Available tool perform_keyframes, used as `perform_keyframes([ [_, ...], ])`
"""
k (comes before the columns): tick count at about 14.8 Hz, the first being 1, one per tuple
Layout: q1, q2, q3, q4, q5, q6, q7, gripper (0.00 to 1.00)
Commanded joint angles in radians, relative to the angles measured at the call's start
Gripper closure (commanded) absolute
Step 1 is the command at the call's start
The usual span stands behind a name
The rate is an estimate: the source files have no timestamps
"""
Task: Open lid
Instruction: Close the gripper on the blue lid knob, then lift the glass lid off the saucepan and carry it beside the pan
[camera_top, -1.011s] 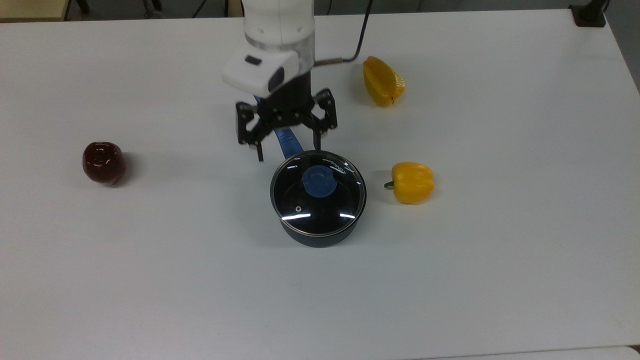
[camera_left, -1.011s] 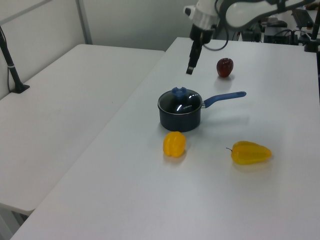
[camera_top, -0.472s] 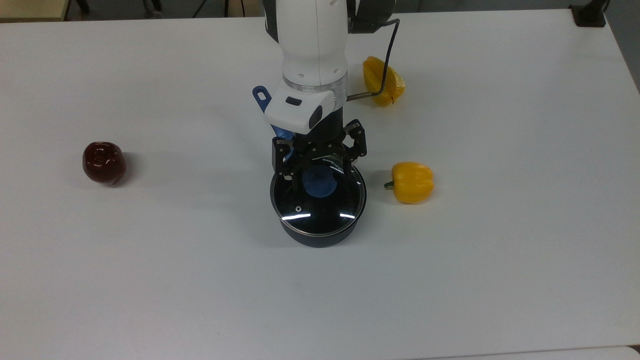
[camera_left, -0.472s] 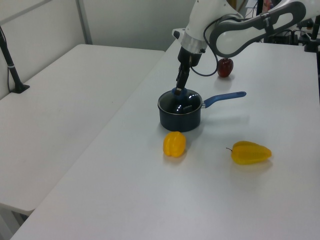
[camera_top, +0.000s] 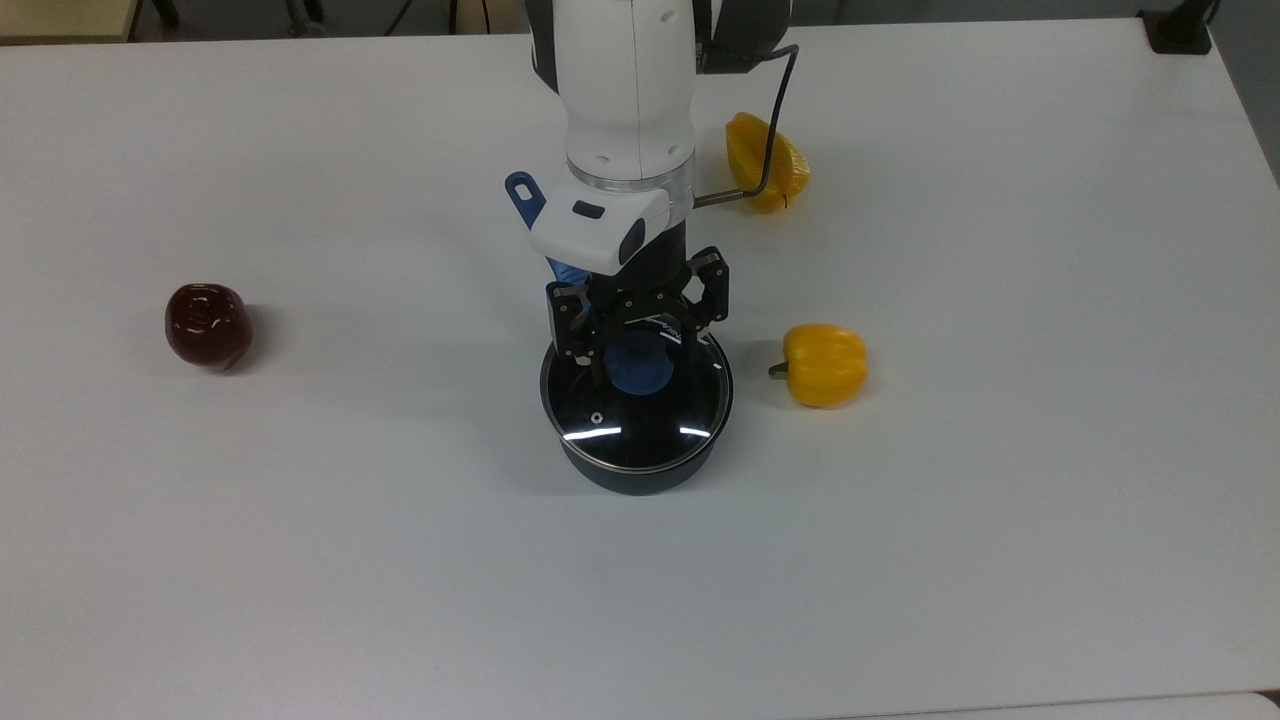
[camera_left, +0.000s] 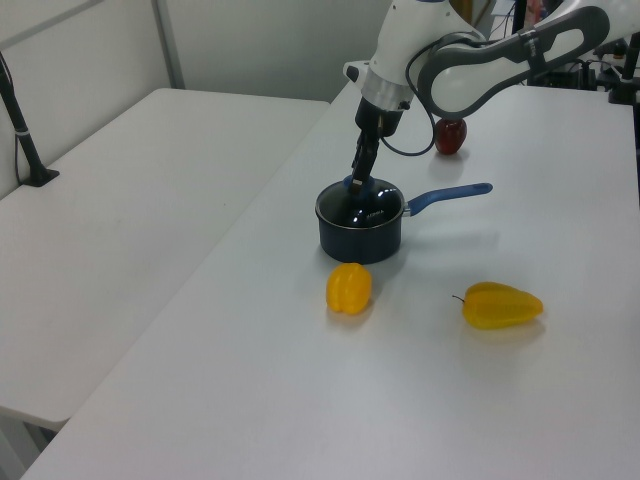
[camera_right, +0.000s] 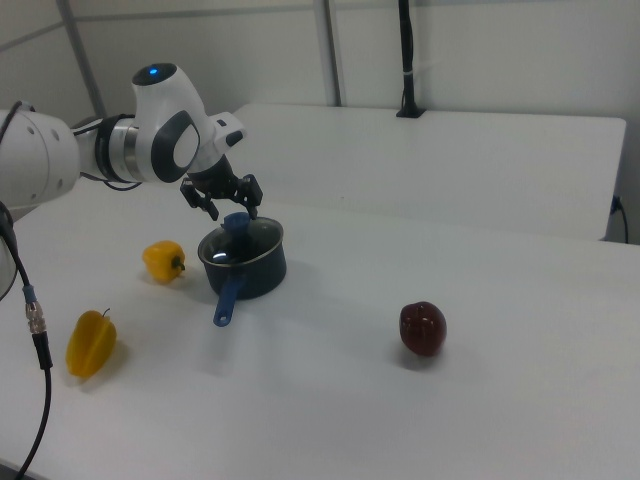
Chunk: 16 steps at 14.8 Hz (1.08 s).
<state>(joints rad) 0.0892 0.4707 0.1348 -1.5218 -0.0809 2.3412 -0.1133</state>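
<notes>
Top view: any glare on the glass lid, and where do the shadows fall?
Top view: two short white streaks of glare on the lid near its lower edge, with soft shadows on the table around the saucepan. Right view: a pale reflection on the lid, a soft shadow under the dark red apple.

White table (camera_left: 300, 400) beside a second white table (camera_left: 110, 220); pale walls (camera_right: 480, 50) behind.

Clear glossy glass lid (camera_top: 640, 405) with bright metal rim and matt blue plastic knob (camera_top: 640, 362). Dark matt saucepan (camera_left: 358, 240). Glossy yellow peppers (camera_top: 823, 364). Shiny dark-red apple (camera_top: 207, 325). Smooth matt white table (camera_top: 1000, 500).
</notes>
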Motion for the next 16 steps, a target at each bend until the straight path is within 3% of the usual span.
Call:
perform_keyframes([
  [1,0.015,0.006,-0.004,-0.001,-0.002,0.012,0.011,0.19],
  [2,0.015,0.006,-0.004,-0.003,-0.003,0.010,0.011,0.21],
  [7,0.012,-0.007,-0.004,-0.001,0.000,-0.003,0.011,0.54],
  [9,0.012,-0.020,-0.004,-0.003,0.001,-0.005,0.011,0.61],
  [16,-0.037,-0.124,-0.004,-0.005,0.013,-0.138,0.014,0.61],
])
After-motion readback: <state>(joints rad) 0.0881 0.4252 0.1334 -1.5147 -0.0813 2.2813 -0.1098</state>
